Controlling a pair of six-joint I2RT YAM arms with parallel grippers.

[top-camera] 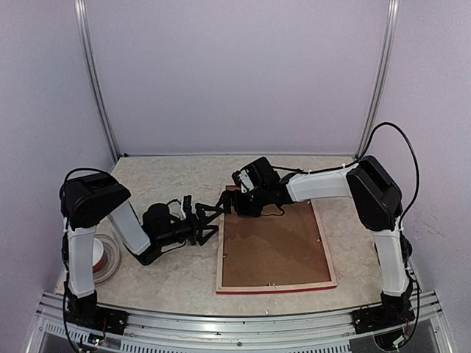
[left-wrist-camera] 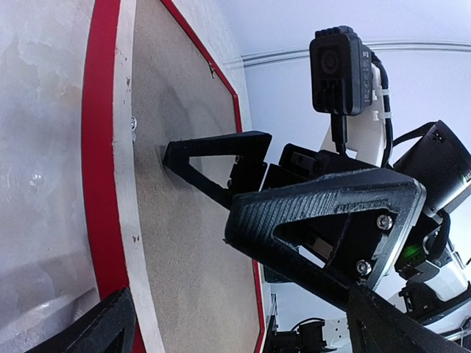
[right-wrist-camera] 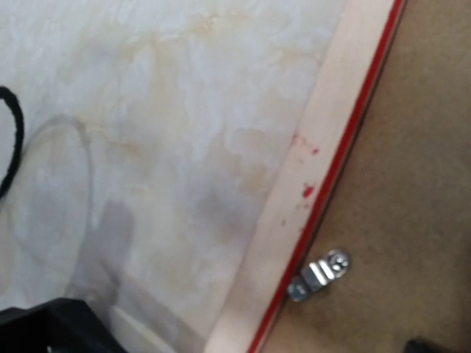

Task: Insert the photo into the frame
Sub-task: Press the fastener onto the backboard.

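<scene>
pale-wood rectangular frame (top-camera: 276, 288) surrounds a flat, grainy brown backing board (top-camera: 272, 246).

The frame (top-camera: 276, 288) shows me bare pale wood on its back, smooth and matt, flecked with red paint beside its red painted edge. The backing board (top-camera: 272, 250) inside it is brown pressed fibre, dull and faintly grainy. A small clip (right-wrist-camera: 320, 273) on it is shiny metal. The tabletop (top-camera: 176, 176) looks like pale marbled stone, smooth with a soft sheen. The fingers (left-wrist-camera: 324, 213) of my right claw (top-camera: 234, 200) are matt black plastic, finely ribbed.
</scene>
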